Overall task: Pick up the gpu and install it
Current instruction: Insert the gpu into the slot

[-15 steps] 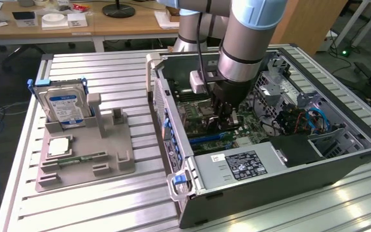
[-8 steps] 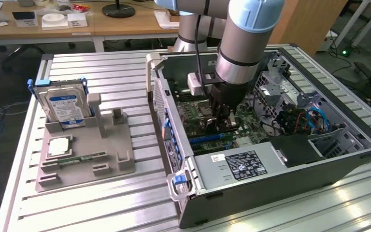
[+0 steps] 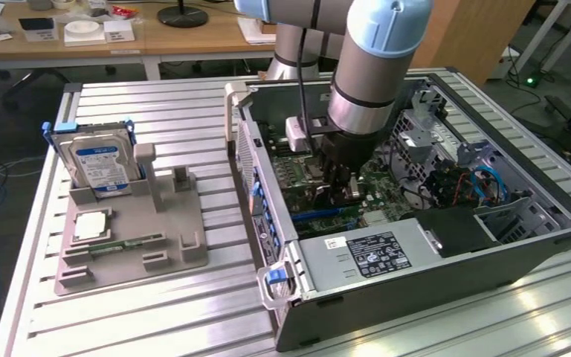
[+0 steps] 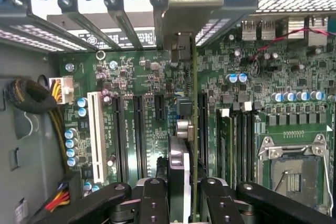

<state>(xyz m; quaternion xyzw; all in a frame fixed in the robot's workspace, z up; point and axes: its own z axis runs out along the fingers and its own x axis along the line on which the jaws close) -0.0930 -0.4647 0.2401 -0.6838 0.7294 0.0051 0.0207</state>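
- the thin dark gpu card (image 4: 193, 145) is held edge-on, clamped between the black gripper (image 4: 186, 192) fingers (image 4: 155, 195).
- its long axis runs toward the pale metal bracket (image 4: 181, 45), over the green motherboard (image 4: 131, 108).

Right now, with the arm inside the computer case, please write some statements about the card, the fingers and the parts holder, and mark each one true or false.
1. The gpu stands on edge over the motherboard, held between the gripper fingers. True.
2. The hard drive lies flat inside the computer case. False: it stands upright in the grey parts holder on the table, outside the case.
3. The arm reaches down into the open case. True.
4. The CPU socket carries a cooler. False: the socket is bare, with its metal frame visible.
5. The white slot holds a card. False: it is empty.
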